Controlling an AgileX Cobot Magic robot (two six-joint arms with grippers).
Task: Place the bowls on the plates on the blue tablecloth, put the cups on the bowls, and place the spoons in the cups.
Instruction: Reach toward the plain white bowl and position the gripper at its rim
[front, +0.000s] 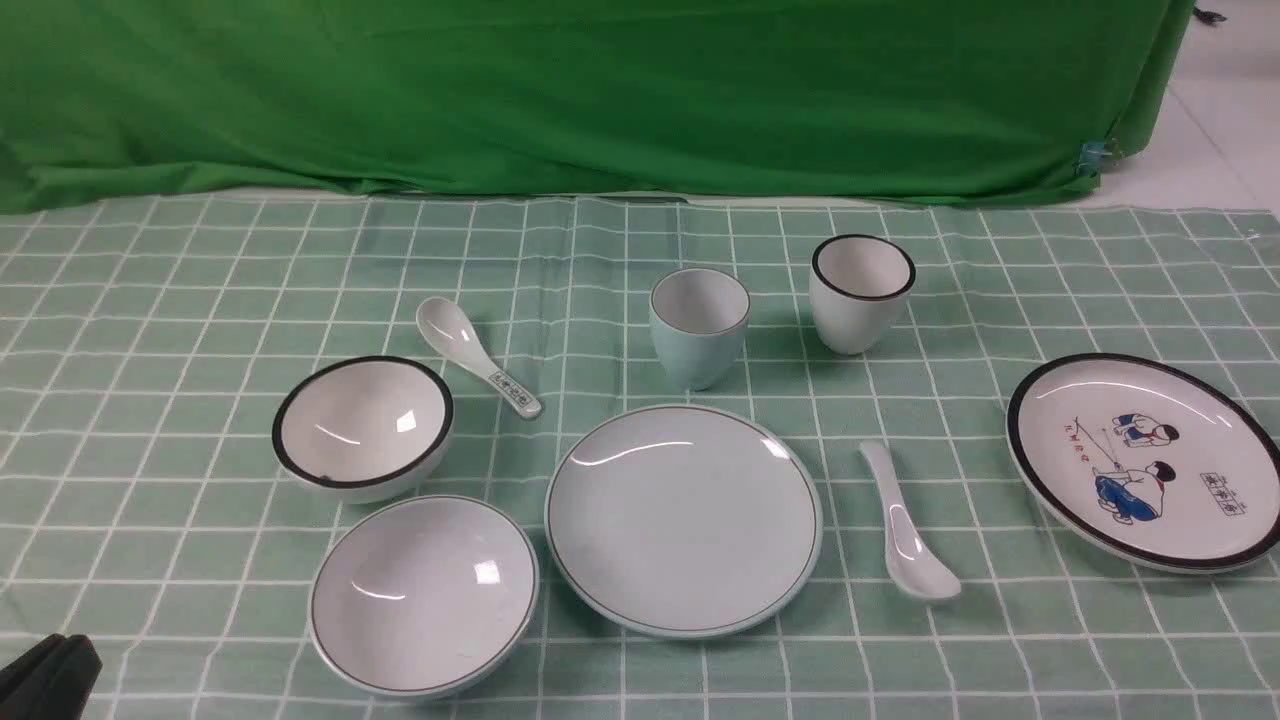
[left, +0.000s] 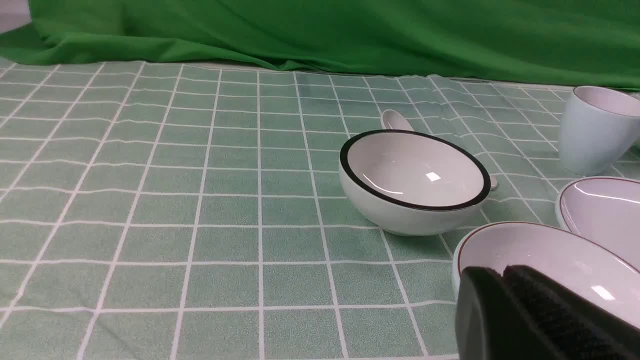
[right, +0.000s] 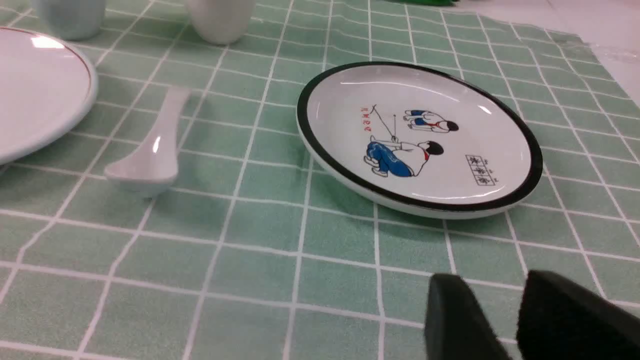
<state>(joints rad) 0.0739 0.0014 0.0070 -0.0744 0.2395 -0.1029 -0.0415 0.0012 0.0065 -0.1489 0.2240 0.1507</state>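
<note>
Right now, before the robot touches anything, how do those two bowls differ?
The black-rimmed white bowl is smaller and deeper; the pale blue bowl is wider and shallower. The white bowl's rim band is bold black, the pale blue bowl's only a thin dark line. The white bowl sits farther back, the pale blue bowl nearer the camera. Both are glossy, upright and empty, resting directly on the checked tablecloth.

A white-gridded, pale green-teal tablecloth (front: 150, 300) meets a bright green backdrop (front: 600, 90). Thin dark lines rim the pale blue plate (front: 684, 518), pale blue bowl (front: 424, 596) and pale blue cup (front: 699, 328); black rims the white bowl (front: 362, 425), white cup (front: 861, 293) and cartoon plate (front: 1145, 460), its children blue-clothed. The plain spoon (front: 905, 525) is white; the patterned spoon (front: 478, 356) adds dark handle-end marks.
</note>
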